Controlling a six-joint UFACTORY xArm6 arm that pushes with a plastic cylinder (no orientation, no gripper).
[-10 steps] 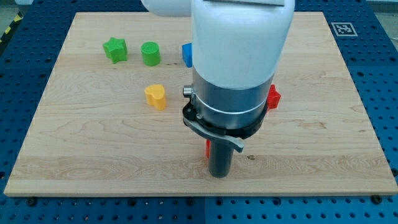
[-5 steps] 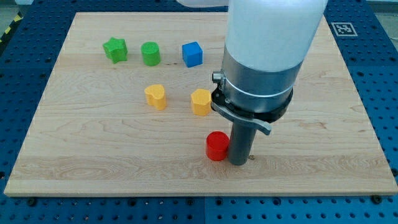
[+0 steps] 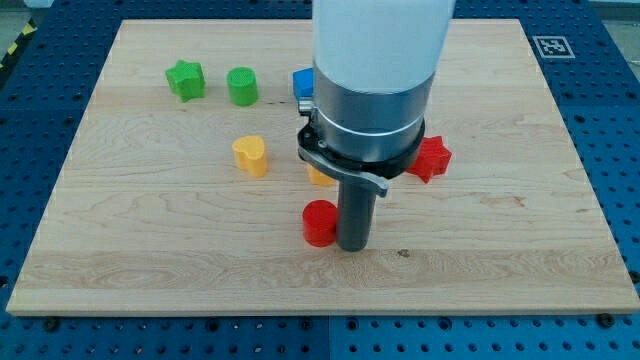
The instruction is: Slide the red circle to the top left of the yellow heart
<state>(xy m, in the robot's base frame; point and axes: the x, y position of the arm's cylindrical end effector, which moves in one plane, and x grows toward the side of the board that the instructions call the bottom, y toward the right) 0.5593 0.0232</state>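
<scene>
The red circle [image 3: 319, 221] stands low on the board, below and to the right of the yellow heart [image 3: 250, 155]. My tip [image 3: 353, 245] touches the red circle's right side. The arm's wide grey and white body hangs over the board's middle and hides what lies behind it.
A green star [image 3: 185, 79] and a green cylinder [image 3: 242, 86] sit near the view's top left. A blue block [image 3: 301, 82] and a second yellow block [image 3: 318, 177] are partly hidden by the arm. A red star [image 3: 431, 158] sits right of the arm.
My tip has moved left, pushing the red circle a little left and up. The arm now covers most of the blue block and the second yellow block; the red star shows again.
</scene>
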